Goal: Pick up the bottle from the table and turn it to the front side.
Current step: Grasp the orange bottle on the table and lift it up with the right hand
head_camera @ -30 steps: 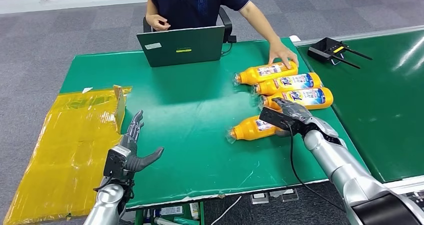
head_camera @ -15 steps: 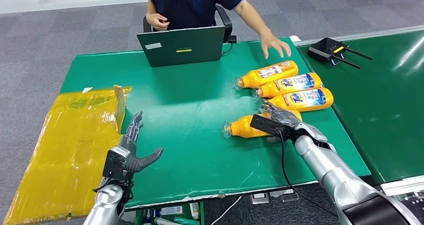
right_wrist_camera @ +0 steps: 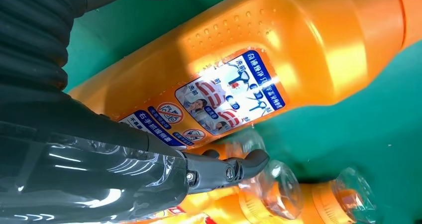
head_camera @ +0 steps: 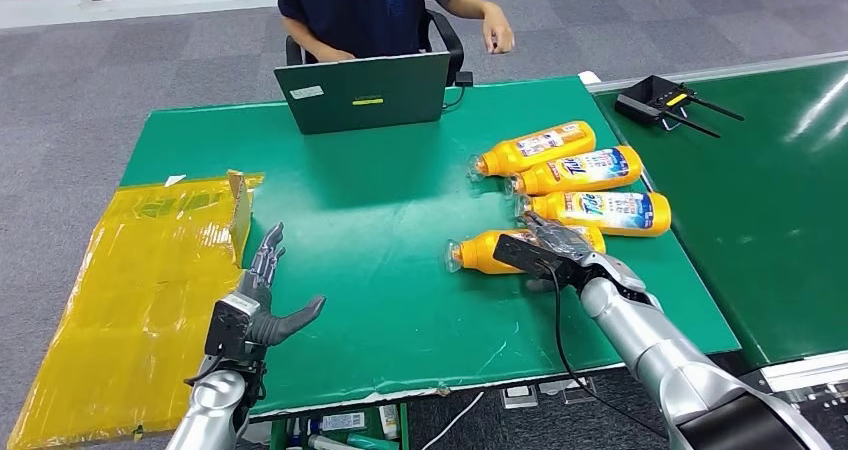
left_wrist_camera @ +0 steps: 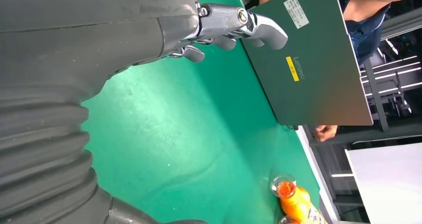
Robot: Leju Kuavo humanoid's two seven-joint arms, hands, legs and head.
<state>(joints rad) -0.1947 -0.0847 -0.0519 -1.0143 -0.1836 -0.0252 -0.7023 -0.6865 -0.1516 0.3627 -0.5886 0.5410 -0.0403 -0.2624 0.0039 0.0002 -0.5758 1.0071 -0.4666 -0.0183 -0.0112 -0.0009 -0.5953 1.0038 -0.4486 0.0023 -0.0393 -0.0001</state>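
Observation:
An orange bottle (head_camera: pixel 478 254) lies on its side on the green table (head_camera: pixel 380 220), clear cap pointing left. My right hand (head_camera: pixel 556 249) lies over its middle; in the right wrist view the labelled bottle (right_wrist_camera: pixel 298 50) sits between the thumb and the fingers (right_wrist_camera: pixel 234 170), which are still open. My left hand (head_camera: pixel 256 308) hovers at the table's near left edge, fingers (left_wrist_camera: pixel 239 25) spread and holding nothing. Three more orange bottles (head_camera: pixel 580 168) lie in a row just beyond the one under my right hand.
A dark green laptop (head_camera: pixel 362 92) stands at the far edge, with a person (head_camera: pixel 370 5) seated behind it. A yellow plastic sheet (head_camera: pixel 130 290) covers the table's left end. A black device (head_camera: pixel 660 98) rests on a second green table (head_camera: pixel 770 200) to the right.
My right hand came down over the near bottle and shifted it slightly left. The person's hand left the far bottles and drew back. My left hand stayed put.

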